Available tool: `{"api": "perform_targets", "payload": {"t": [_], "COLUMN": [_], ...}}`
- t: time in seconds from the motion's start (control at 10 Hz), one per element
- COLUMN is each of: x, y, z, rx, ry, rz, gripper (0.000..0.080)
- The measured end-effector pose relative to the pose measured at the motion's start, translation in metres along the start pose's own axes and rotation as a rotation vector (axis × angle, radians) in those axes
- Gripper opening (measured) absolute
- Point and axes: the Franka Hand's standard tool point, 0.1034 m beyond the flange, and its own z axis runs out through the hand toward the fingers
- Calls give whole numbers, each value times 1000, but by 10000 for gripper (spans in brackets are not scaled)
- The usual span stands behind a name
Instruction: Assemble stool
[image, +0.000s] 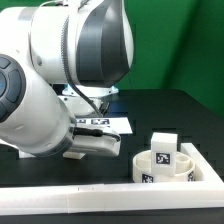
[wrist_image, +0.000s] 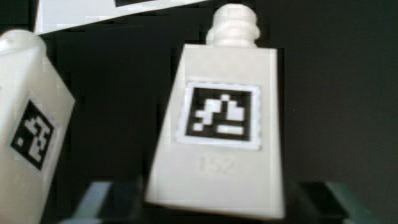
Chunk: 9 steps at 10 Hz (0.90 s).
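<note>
Exterior view, round seat (image: 165, 168) seen low at the exterior view's right on the black table (image: 195, 120), block leg (image: 163, 143) upright at it, arm bent low beside the marker board (image: 100, 123), wrist view, tagged leg (wrist_image: 222, 115) framed between the fingers (wrist_image: 107, 200), contact not discernible.

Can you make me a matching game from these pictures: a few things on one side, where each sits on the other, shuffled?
1. round seat
2. middle leg
3. marker board
4. border wall

A. lying flat, partly hidden by the arm
B. running across the exterior view's foreground
C. at the exterior view's right, beside the wall
D. between the fingers of the gripper

Pairs: 1-C, 2-D, 3-A, 4-B.
</note>
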Motion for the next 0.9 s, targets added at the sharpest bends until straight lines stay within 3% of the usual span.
{"api": "perform_targets", "payload": {"t": [0.1,0.6,0.9], "x": [0,0,-12], "y": [0,-1,-11], "z": [0,-1,-18], "rx": [0,-1,-7], "ry": [0,1,29], "rz": [0,-3,-11], "gripper": [333,333,333]}}
